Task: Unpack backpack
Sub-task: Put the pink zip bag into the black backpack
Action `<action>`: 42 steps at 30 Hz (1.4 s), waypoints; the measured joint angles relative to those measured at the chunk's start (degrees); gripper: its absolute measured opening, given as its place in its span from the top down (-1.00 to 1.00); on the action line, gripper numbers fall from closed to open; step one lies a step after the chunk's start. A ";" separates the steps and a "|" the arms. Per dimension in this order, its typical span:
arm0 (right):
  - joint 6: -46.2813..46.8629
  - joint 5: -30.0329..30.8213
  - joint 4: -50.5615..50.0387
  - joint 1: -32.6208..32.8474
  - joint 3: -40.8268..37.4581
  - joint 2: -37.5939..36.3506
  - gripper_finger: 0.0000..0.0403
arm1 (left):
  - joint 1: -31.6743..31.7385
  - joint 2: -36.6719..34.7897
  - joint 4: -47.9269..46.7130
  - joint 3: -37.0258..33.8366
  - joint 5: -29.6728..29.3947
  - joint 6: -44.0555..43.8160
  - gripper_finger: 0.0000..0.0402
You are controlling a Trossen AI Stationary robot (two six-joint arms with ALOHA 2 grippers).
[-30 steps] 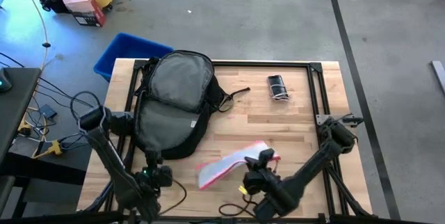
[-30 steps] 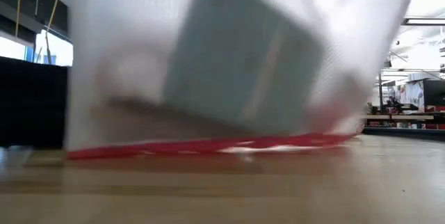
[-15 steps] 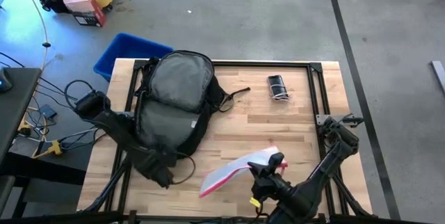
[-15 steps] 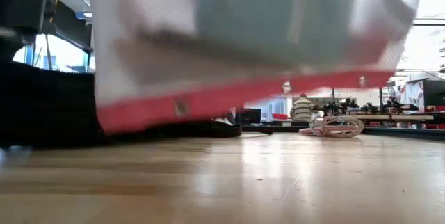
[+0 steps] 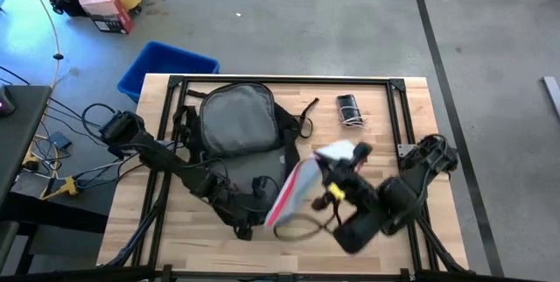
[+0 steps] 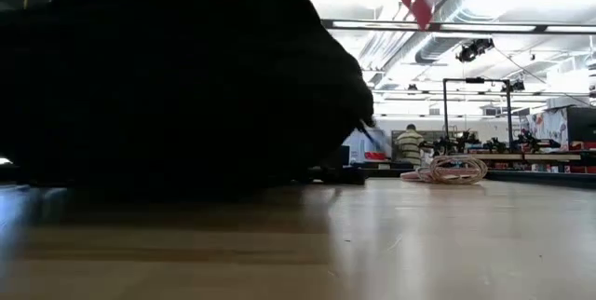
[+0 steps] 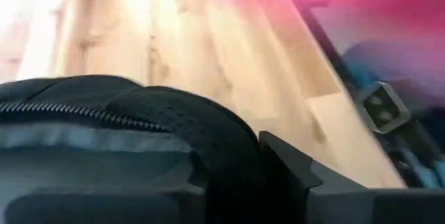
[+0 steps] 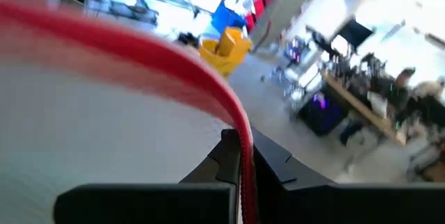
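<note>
Right gripper (image 5: 337, 179) lifts pouch (image 5: 297, 190) beside backpack (image 5: 238, 129).

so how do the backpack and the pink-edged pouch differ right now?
The backpack is big, black and grey, opaque fabric; the pouch is small, clear, pink-edged. The backpack lies on the table; the pouch is held up off it, tilted. The left gripper sits at the backpack's near end; the right gripper is shut on the pouch. Both are soft.

Backpack (image 5: 238, 124) mid-table — left gripper (image 5: 229, 196) at its near edge, pink-edged pouch (image 5: 297, 190) in right gripper (image 5: 337, 175).
</note>
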 joint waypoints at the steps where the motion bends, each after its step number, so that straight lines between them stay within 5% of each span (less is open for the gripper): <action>1: -0.41 -0.06 0.09 -0.89 0.00 -0.36 1.00 | -0.44 -0.18 -2.94 1.27 0.99 -0.09 0.53; 13: -3.09 -3.29 0.08 -6.99 0.37 -0.98 1.00 | -12.86 -0.59 -39.56 13.07 -2.86 -14.21 0.32; 19: -2.82 -4.49 0.21 -6.91 0.35 -0.91 1.00 | -16.91 -0.48 -58.58 10.69 -9.37 -21.53 0.32; 23: -2.65 -7.05 0.30 -7.27 0.33 -0.59 1.00 | -16.46 -0.44 -50.72 3.83 -10.15 -20.60 0.32; 27: -1.26 -11.13 0.23 -7.84 0.26 -0.03 1.00 | -13.24 -0.25 -26.27 -3.49 -5.21 -15.21 0.34; 35: 0.83 -22.52 0.15 -7.00 0.26 5.67 1.00 | -6.77 0.15 8.98 -4.41 -9.84 1.11 0.41; 38: 0.91 -25.92 0.25 -6.53 0.26 8.91 1.00 | -5.98 0.15 8.77 -0.50 -3.13 3.88 0.41; 42: 0.99 -29.58 0.34 -5.19 0.26 13.40 1.00 | -9.13 -0.26 -10.43 7.57 -2.00 3.50 0.41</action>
